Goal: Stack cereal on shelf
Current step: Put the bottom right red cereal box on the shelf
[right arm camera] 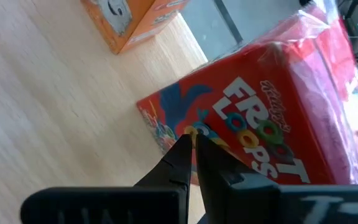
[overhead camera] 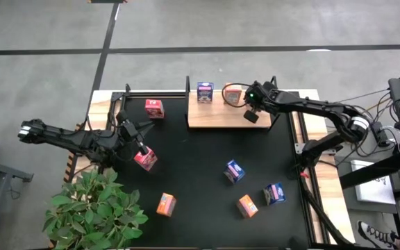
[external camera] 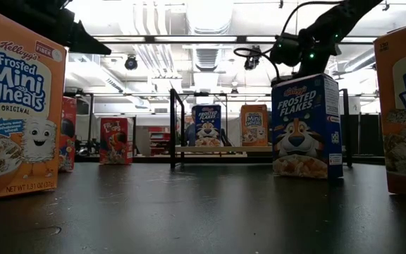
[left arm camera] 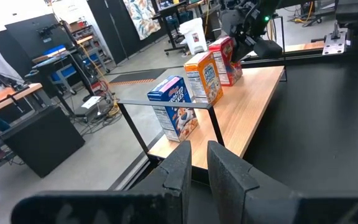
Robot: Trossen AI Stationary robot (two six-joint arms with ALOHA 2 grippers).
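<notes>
Left gripper slightly open, nothing between its fingers, hovering just over a red-pink box on the black tabletop. Another red-pink box stands farther back. Shelf carries a blue box, an orange box and a Froot Loops box in a row. Right gripper clenched empty, fingertips at the Froot Loops box face; contact cannot be told. Loose on the tabletop: two orange boxes, two blue boxes.
</notes>
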